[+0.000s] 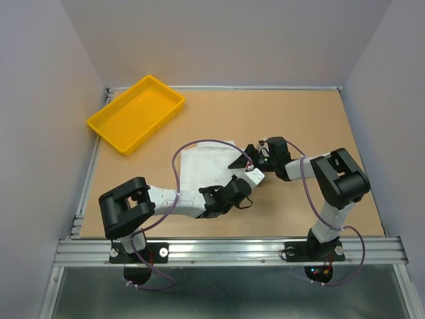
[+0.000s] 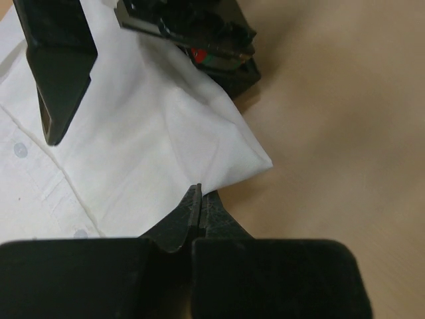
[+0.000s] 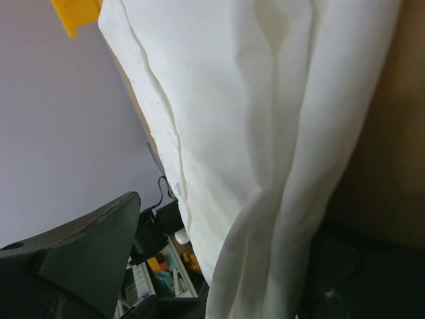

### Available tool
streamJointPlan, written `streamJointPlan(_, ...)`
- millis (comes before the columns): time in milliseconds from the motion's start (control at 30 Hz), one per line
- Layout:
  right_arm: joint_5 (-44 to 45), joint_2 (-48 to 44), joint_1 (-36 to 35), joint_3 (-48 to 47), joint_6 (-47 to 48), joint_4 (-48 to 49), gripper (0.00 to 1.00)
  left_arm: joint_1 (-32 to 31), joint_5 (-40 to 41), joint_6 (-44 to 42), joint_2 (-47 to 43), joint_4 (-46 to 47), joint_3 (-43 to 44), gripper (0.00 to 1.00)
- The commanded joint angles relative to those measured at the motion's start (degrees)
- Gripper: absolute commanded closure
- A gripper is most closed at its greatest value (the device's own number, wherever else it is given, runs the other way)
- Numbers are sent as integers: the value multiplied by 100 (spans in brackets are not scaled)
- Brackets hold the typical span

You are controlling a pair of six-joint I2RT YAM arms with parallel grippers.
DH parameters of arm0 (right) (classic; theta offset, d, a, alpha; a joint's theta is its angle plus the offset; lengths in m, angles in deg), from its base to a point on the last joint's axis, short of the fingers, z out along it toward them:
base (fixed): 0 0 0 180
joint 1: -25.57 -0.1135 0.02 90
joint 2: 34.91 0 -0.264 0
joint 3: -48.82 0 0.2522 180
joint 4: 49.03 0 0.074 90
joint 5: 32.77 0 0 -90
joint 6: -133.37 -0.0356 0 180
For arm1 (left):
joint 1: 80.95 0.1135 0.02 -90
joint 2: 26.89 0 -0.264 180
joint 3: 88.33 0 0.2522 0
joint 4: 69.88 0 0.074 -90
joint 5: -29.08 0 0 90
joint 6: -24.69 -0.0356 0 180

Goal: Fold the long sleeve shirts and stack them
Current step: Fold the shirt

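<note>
The counter carries the white shirt, part-folded at its centre. The right tool is released, jaws spread astride a fold. The left tool is clenched at the hem. Best to pin that corner and draw the fold flat, wrinkle-free

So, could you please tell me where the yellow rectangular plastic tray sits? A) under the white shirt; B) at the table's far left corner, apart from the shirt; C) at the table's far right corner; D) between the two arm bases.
B: the yellow rectangular plastic tray lies at the far left corner of the table, apart from the white thin-fabric button-front shirt lying mid-table.
</note>
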State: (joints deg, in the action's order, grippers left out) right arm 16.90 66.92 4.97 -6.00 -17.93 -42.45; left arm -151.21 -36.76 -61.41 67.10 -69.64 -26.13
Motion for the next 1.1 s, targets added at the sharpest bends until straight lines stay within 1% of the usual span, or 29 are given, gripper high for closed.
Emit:
streamJointPlan(0, 122, 338, -163, 81, -278, 664, 17, 21, 1, 111, -347, 323, -19, 100)
streamJointPlan(100, 149, 417, -164, 2, -155, 665, 23, 21, -69, 111, -373, 340, -46, 100)
streamJointPlan(133, 158, 426, -164, -42, -76, 664, 28, 21, -87, 102, -373, 340, -63, 100)
streamJointPlan(200, 131, 453, -164, -86, -23, 664, 35, 12, -148, 111, -373, 340, -98, 100)
streamJointPlan(233, 140, 444, -164, -95, 30, 664, 45, 12, -166, 120, -382, 332, -133, 100)
streamJointPlan(300, 158, 426, -164, -87, 91, 664, 61, 21, -193, 172, -399, 323, -186, 100)
streamJointPlan(333, 166, 383, -164, -69, 153, 664, 75, 21, -193, 190, -434, 323, -239, 100)
streamJointPlan(400, 184, 321, -164, -69, 206, 647, 86, 21, -167, 216, -487, 296, -257, 97)
streamJointPlan(433, 184, 286, -164, -78, 232, 638, 90, 21, -140, 216, -514, 270, -265, 93)
streamJointPlan(467, 193, 199, -146, -113, 285, 586, 95, 21, -88, 216, -549, 174, -231, 84)
streamJointPlan(500, 210, 146, -137, -148, 329, 533, 96, 21, 52, 242, -575, 130, -213, 64)
streamJointPlan(533, 228, 102, -120, -192, 381, 446, 98, 47, 97, 269, -610, 77, -195, 56)
streamJointPlan(567, 280, 23, -85, -375, 591, 97, 99, 73, 115, 321, -698, -10, -152, 44)
streamJointPlan(667, 474, -135, 29, -648, 1198, -686, 99, 232, 98, 488, -1058, -160, -134, 32)
streamJointPlan(767, 395, -294, 258, -728, 1453, -996, 100, 609, -103, 752, -1585, -371, -90, 27)
streamJointPlan(800, 325, -407, 467, -989, 2107, -1815, 99, 1410, -583, 1066, -2186, -685, -46, 27)
streamJointPlan(833, 325, -426, 469, -1061, 2261, -1823, 99, 1418, -588, 1069, -2192, -749, -28, 27)
streamJointPlan(867, 333, -435, 539, -1140, 2402, -1997, 99, 1610, -640, 1130, -2349, -819, -28, 27)
streamJointPlan(900, 342, -461, 583, -1202, 2525, -2355, 99, 1934, -763, 1174, -2403, -898, -11, 27)
streamJointPlan(967, 325, -523, 688, -1325, 2771, -2639, 100, 2243, -878, 1174, -2500, -1091, 33, 27)
streamJointPlan(1000, 325, -540, 811, -1474, 3025, -2945, 99, 2471, -948, 1174, -2561, -1145, 68, 27)
streamJointPlan(1067, 368, -575, 943, -1703, 3429, -3306, 99, 2674, -1027, 1183, -2640, -1302, 112, 27)
